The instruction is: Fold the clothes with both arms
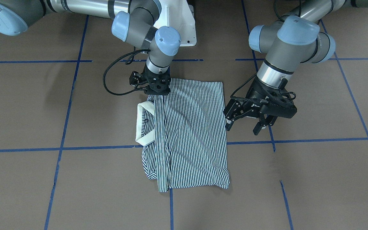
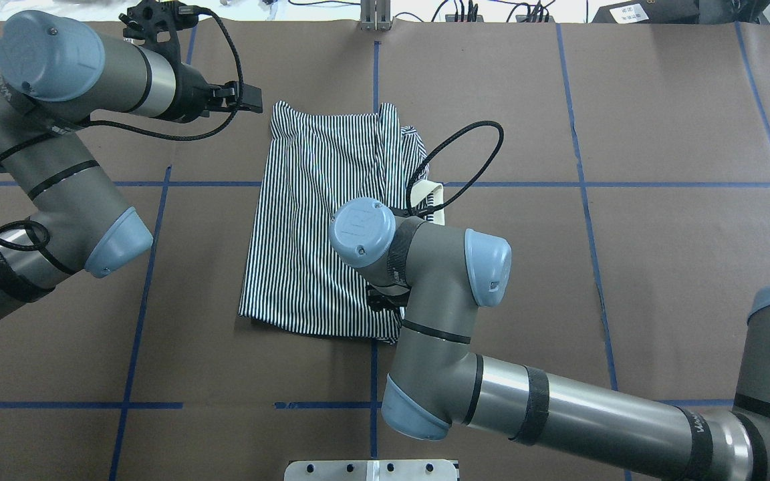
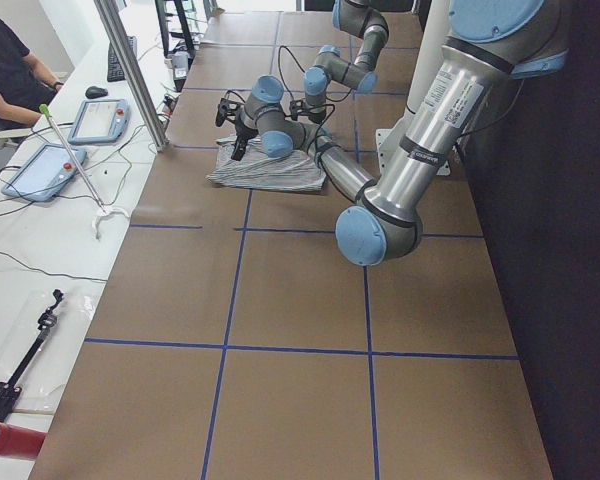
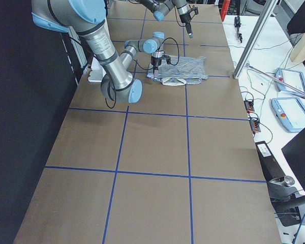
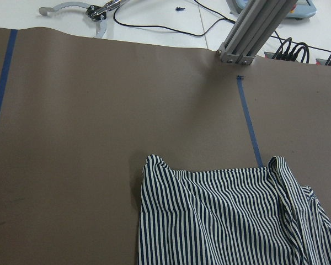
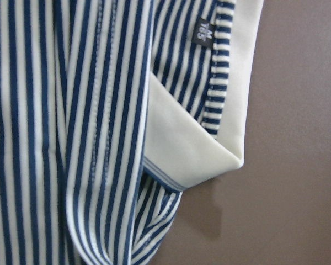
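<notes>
The navy-and-white striped polo shirt (image 1: 190, 134) lies flat on the brown table, partly folded, with one side strip turned inward. Its cream collar (image 1: 138, 127) sticks out at the side in the front-facing view. My left gripper (image 1: 243, 127) hangs open and empty, above the table just beside the shirt's edge. My right gripper (image 1: 158, 93) points straight down onto the shirt's robot-side edge near the collar, and its fingertips are hidden. From overhead the shirt (image 2: 318, 220) is partly covered by the right wrist. The right wrist view shows the collar (image 6: 176, 138) and a folded striped edge (image 6: 99, 138) close up.
Blue tape lines (image 1: 171, 204) grid the brown table cover. The white pedestal base (image 1: 184, 28) stands behind the shirt. A black cable (image 2: 455, 143) loops over the shirt near the collar. An aluminium post (image 5: 254, 33) rises at the far edge; a side bench (image 3: 40, 170) holds tablets, with a person seated.
</notes>
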Motion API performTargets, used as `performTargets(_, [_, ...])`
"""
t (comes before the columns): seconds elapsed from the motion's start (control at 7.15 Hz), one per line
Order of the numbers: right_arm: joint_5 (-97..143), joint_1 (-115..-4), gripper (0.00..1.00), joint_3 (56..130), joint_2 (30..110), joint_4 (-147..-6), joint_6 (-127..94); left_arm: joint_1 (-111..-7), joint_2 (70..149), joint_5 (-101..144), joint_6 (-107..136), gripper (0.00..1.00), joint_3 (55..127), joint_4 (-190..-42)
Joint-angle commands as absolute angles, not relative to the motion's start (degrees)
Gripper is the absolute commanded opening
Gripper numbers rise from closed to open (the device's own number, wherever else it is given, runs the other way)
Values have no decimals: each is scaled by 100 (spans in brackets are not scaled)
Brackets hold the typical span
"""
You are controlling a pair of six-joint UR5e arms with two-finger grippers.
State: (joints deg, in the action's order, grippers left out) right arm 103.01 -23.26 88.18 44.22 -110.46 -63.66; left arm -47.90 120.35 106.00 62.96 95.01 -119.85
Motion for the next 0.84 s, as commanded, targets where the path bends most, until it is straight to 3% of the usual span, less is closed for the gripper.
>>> performTargets(0.0, [10327,-2364,100,9549,5120,-11126,-6355,-4790,12076,10600,6302,100,9501,-11980])
performTargets(0.28, [10310,-2373,100,10726,5598,-11967,-6013,-4790,12076,10600,6302,100,9536,-11979])
performTargets(0.56, [10187,-2399,100,10637,5109,-11971,-5829,-4790,12059,10600,6302,100,9554,-11979])
performTargets(0.7, [10065,-2399,100,10121,4628,-11901,-5766,-4790,12050,10600,6302,100,9554,-11979])
